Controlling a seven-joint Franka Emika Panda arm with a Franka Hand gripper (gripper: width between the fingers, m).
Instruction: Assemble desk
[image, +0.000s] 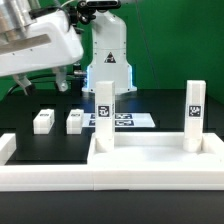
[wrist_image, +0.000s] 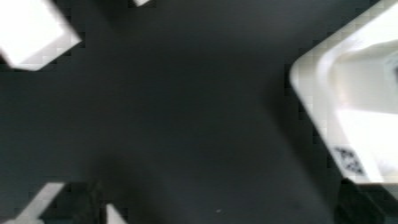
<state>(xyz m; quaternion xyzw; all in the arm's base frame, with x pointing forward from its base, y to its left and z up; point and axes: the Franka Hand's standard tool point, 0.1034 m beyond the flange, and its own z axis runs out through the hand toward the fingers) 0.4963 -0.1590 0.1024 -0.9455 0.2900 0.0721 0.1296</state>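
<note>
Black tabletop is seen. The rimmed desk panel lies at the front with two tagged leg posts upright in it. Two loose posts lie apart. The end effector is apart.

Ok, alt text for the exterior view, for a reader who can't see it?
A white tabletop panel lies in front with two leg posts standing upright at its far corners, one toward the exterior view's left, one toward the right. Two more leg posts lie loose on the black table behind, and the robot arm hangs over the upper left.
</note>
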